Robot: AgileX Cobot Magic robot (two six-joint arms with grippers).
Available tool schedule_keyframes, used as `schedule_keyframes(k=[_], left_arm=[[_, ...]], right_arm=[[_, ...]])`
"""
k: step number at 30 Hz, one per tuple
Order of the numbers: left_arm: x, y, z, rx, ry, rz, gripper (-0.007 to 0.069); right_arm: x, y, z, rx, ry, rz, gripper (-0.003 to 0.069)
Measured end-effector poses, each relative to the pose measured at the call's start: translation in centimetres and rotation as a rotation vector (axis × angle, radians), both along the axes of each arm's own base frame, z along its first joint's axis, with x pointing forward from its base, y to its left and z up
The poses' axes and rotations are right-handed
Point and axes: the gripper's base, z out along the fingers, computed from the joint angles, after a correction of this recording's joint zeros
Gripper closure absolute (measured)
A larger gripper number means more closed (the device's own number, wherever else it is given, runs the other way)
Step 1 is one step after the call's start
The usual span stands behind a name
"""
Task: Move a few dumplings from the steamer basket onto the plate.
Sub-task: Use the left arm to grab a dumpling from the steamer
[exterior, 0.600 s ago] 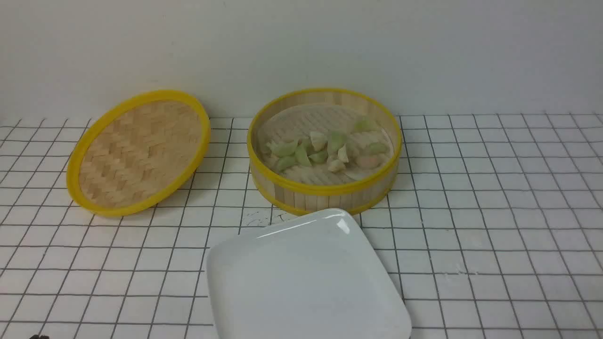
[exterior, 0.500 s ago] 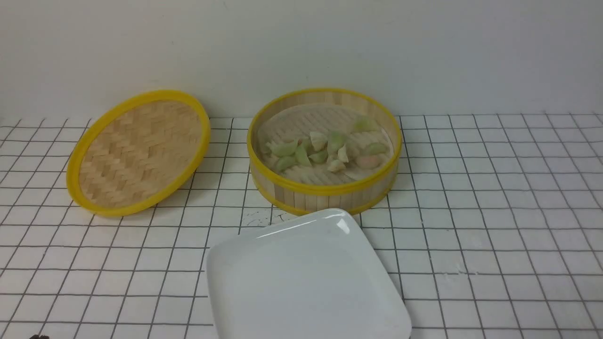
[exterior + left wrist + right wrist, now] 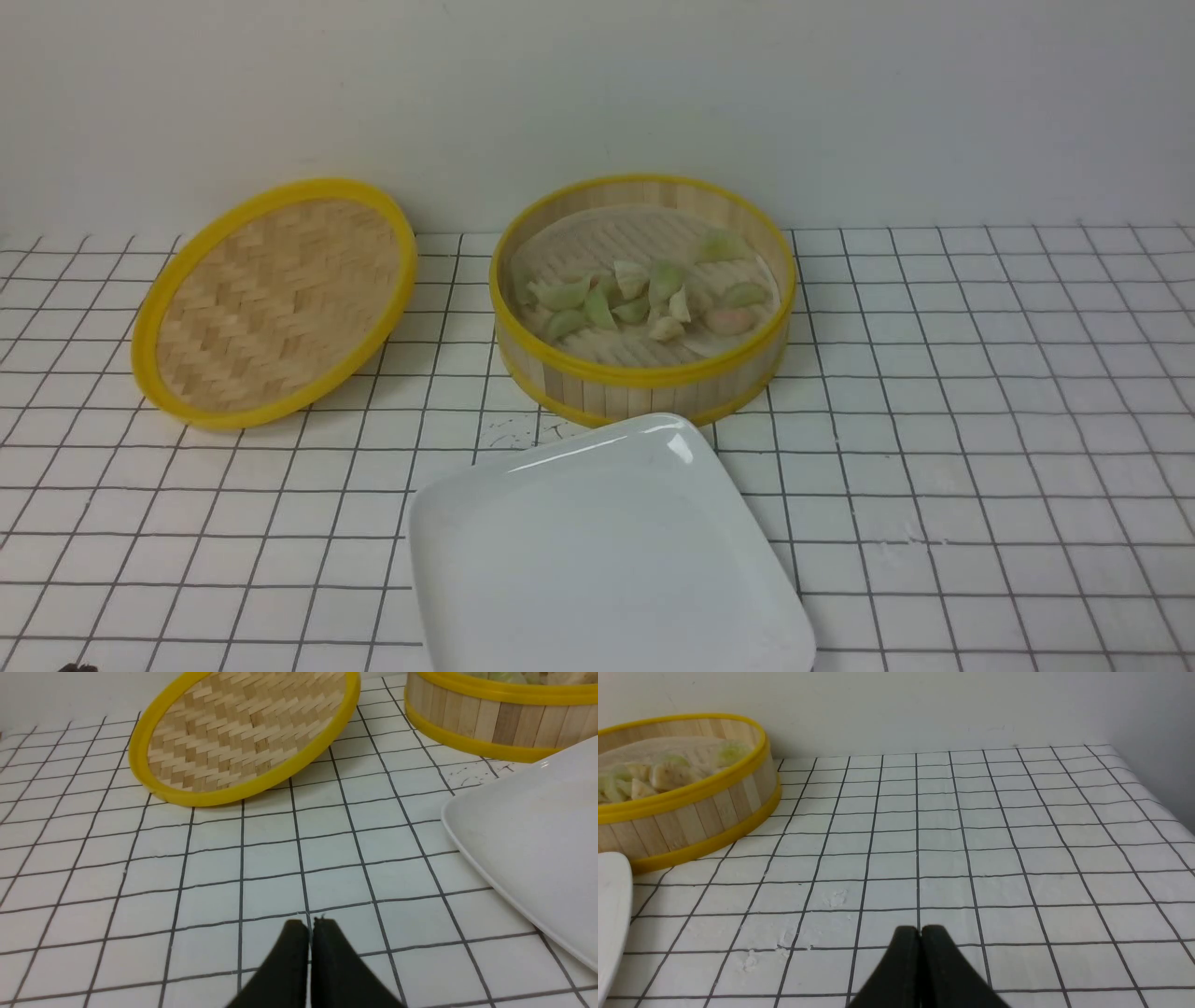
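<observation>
Several pale green and cream dumplings (image 3: 635, 297) lie inside the round bamboo steamer basket (image 3: 644, 378) near the back of the table. The white square plate (image 3: 485, 504) sits just in front of the basket, with nothing on it. Neither gripper shows in the front view. In the left wrist view my left gripper (image 3: 310, 921) is shut with nothing in it, low over the gridded cloth, with the plate (image 3: 537, 849) and basket (image 3: 490, 723) off to one side. The right gripper (image 3: 920, 928) is shut too, holding nothing, and the basket (image 3: 691, 812) with dumplings (image 3: 663, 777) stands well away from it.
The flat woven lid (image 3: 275, 299) with its yellow rim leans tilted on the table, left of the basket. A plain wall runs behind everything. The gridded cloth's right edge (image 3: 1157, 798) drops off near the wall corner.
</observation>
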Motion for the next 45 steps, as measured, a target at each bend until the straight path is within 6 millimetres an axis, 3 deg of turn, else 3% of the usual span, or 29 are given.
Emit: schedule_keyframes(k=[7,12,19,22,23,24,25,26,28,29,30,31,32,34,35,37,39,40,43,45], left_arm=[[0.0,0.0,0.1,0.011,-0.015,0.001,0.0631],[0.3,0.0,1.4,-0.159,-0.154,0.032,0.0631],[0.0,1.7,5.5,-0.6,-0.597,0.181,0.0631],[-0.6,2.5,7.1,-0.713,-0.754,0.217,0.0631],[-0.9,2.5,8.0,-0.739,-0.788,0.212,0.0631],[-1.8,2.5,11.4,-0.767,-0.874,0.174,0.0631],[-1.8,2.5,11.3,-0.767,-0.866,0.174,0.0631],[-2.4,2.2,14.4,-0.754,-0.891,0.129,0.0631],[-2.4,1.4,18.1,-0.701,-0.807,0.063,0.0631],[-1.8,0.8,21.0,-0.648,-0.72,0.025,0.0631],[-1.2,0.3,22.3,-0.611,-0.64,0.006,0.0631],[-0.5,0.1,22.4,-0.596,-0.575,0.002,0.0631],[0.5,-0.5,24.5,-0.528,-0.451,-0.024,0.0631],[4.2,-1.6,26.0,-0.392,-0.107,-0.069,0.0631],[4.5,-1.7,25.8,-0.38,-0.056,-0.076,0.0631],[7.0,-2.2,25.8,-0.317,0.123,-0.103,0.0631],[11.2,-2.8,24.1,-0.228,0.373,-0.155,0.0631],[11.9,-2.8,23.8,-0.205,0.394,-0.167,0.0631],[16.9,-3.2,21.1,-0.128,0.513,-0.222,0.0631],[19.8,-3.7,19.6,-0.098,0.551,-0.265,0.0631]], right_arm=[[0.0,0.0,0.0,0.0,0.0,0.0,0.0669],[0.0,0.0,0.0,0.0,0.0,0.0,0.0669],[0.0,0.0,0.0,0.0,0.0,0.0,0.0669],[0.0,0.0,0.0,0.0,0.0,0.0,0.0669],[0.0,0.0,0.0,0.0,0.0,0.0,0.0669],[0.0,0.0,0.1,0.014,-0.011,0.001,0.0669],[0.0,0.0,0.1,0.023,-0.013,0.0,0.0669],[0.1,0.1,0.2,0.071,-0.042,-0.001,0.0669],[0.2,0.2,0.9,0.208,-0.122,-0.006,0.0669],[0.2,0.2,1.5,0.308,-0.185,-0.012,0.0669],[0.2,0.2,1.9,0.404,-0.232,-0.02,0.0669],[0.2,0.2,2.0,0.423,-0.241,-0.021,0.0669],[0.2,0.1,2.4,0.552,-0.292,-0.033,0.0669],[0.2,-0.2,2.9,0.705,-0.349,-0.049,0.0669],[0.2,-0.2,2.9,0.714,-0.353,-0.05,0.0669],[0.1,-0.3,3.1,0.753,-0.376,-0.057,0.0669],[0.1,-0.4,3.2,0.769,-0.385,-0.06,0.0669],[0.1,-0.4,3.2,0.775,-0.389,-0.062,0.0669],[0.1,-0.4,3.3,0.803,-0.392,-0.062,0.0669],[-0.1,0.2,4.7,0.81,-0.329,-0.013,0.0669]])
